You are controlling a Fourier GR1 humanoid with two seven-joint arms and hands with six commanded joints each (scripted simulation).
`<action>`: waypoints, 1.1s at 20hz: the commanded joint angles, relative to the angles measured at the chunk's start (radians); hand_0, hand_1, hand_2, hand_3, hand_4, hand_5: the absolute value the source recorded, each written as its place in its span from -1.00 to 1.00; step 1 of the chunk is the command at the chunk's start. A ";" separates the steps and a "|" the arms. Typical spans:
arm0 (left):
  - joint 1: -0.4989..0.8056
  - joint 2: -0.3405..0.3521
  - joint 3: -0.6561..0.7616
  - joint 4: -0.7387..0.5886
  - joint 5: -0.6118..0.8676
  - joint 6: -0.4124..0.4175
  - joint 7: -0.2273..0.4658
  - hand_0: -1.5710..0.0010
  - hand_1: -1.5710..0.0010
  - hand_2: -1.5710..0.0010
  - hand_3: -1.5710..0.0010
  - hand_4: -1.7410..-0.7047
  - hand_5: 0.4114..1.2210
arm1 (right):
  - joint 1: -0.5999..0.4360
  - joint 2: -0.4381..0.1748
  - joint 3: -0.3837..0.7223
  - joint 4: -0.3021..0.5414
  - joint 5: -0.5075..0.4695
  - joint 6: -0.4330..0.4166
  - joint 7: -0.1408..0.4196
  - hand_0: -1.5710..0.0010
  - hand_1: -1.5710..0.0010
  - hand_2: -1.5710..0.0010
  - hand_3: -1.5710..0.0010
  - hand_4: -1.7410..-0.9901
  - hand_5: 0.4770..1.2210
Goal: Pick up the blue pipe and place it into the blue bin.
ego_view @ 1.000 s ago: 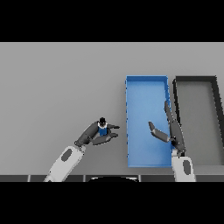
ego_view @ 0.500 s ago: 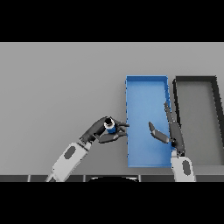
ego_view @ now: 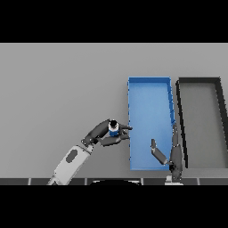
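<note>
No text, label, brand, number or sign can be read anywhere.

Left forearm [ego_view: 71, 161] white w/ grey oval panel; both robot hands dark grey, slim fingers.

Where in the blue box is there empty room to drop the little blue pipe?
The far and middle floor of the blue bin is bare, between its left and right walls. The near right corner is crowded by the right hand. The left hand, holding the blue pipe, is just outside the left wall.
</note>
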 commanded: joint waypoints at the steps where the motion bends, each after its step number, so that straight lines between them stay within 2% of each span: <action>1: 0.008 0.006 0.001 -0.013 0.005 -0.011 -0.010 -1.00 -1.00 -1.00 -1.00 -0.47 1.00 | 0.026 0.011 0.006 -0.010 0.013 -0.016 -0.005 1.00 1.00 1.00 1.00 0.48 -0.56; 2: -0.002 0.003 0.008 -0.007 0.005 -0.016 0.004 -1.00 -1.00 -1.00 -1.00 -0.47 1.00 | 0.036 0.014 0.010 -0.041 0.009 -0.017 -0.017 1.00 1.00 0.97 1.00 0.47 -0.56; 3: -0.009 -0.003 0.012 0.005 0.000 -0.019 0.007 -1.00 -1.00 -1.00 -1.00 -0.47 1.00 | 0.042 0.016 0.018 -0.074 -0.048 0.019 -0.066 1.00 1.00 0.95 1.00 0.45 -0.54; 4: -0.009 -0.013 0.010 0.011 -0.009 -0.020 0.013 -1.00 -1.00 -1.00 -1.00 -0.47 1.00 | 0.036 0.012 0.018 -0.096 -0.122 0.071 -0.071 1.00 0.98 0.91 1.00 0.45 -0.56; 5: -0.005 -0.014 0.016 -0.006 -0.003 -0.023 0.011 -1.00 -1.00 -1.00 -1.00 -0.47 1.00 | 0.039 -0.006 0.029 -0.128 -0.187 0.136 -0.049 1.00 0.97 0.89 1.00 0.44 -0.60; 7: 0.005 -0.023 0.013 -0.009 -0.010 -0.031 0.004 -1.00 -1.00 -1.00 -1.00 -0.47 1.00 | 0.014 -0.064 0.043 -0.208 -0.260 0.232 0.028 1.00 0.96 0.85 1.00 0.40 -0.65; 9: 0.009 -0.033 0.008 -0.022 -0.021 -0.034 0.017 -1.00 -1.00 -1.00 -1.00 -0.47 1.00 | -0.062 -0.106 0.050 -0.222 -0.314 0.306 0.188 1.00 0.98 0.85 1.00 0.37 -0.70; 10: 0.017 -0.032 0.009 -0.016 -0.023 -0.042 0.015 -1.00 -1.00 -1.00 -1.00 -0.47 1.00 | -0.099 -0.128 0.051 -0.228 -0.342 0.342 0.241 1.00 0.98 0.86 1.00 0.34 -0.73; 12: 0.016 -0.020 0.026 -0.014 -0.020 -0.058 0.010 -1.00 -1.00 -1.00 -1.00 -0.47 1.00 | -0.182 -0.153 0.058 -0.248 -0.372 0.377 0.325 1.00 0.99 0.87 1.00 0.30 -0.78; 14: 0.018 -0.023 0.028 -0.024 -0.024 -0.064 0.015 -1.00 -1.00 -1.00 -1.00 -0.47 1.00 | -0.271 -0.174 0.092 -0.257 -0.355 0.396 0.400 1.00 0.99 0.88 1.00 0.25 -0.78; 17: 0.003 -0.030 0.038 -0.009 -0.045 -0.067 0.030 -1.00 -1.00 -1.00 -1.00 -0.47 1.00 | -0.389 -0.187 0.138 -0.252 -0.360 0.433 0.488 1.00 1.00 0.93 1.00 0.18 -0.79; 20: -0.003 -0.044 0.050 -0.001 -0.047 -0.075 0.019 -1.00 -1.00 -1.00 -1.00 -0.47 1.00 | -0.508 -0.173 0.172 -0.218 -0.376 0.460 0.545 1.00 1.00 0.95 1.00 0.18 -0.78; 22: 0.002 -0.044 0.054 0.004 -0.053 -0.088 -0.004 -1.00 -1.00 -1.00 -1.00 -0.47 1.00 | -0.564 -0.157 0.190 -0.205 -0.404 0.480 0.556 1.00 1.00 0.94 1.00 0.22 -0.79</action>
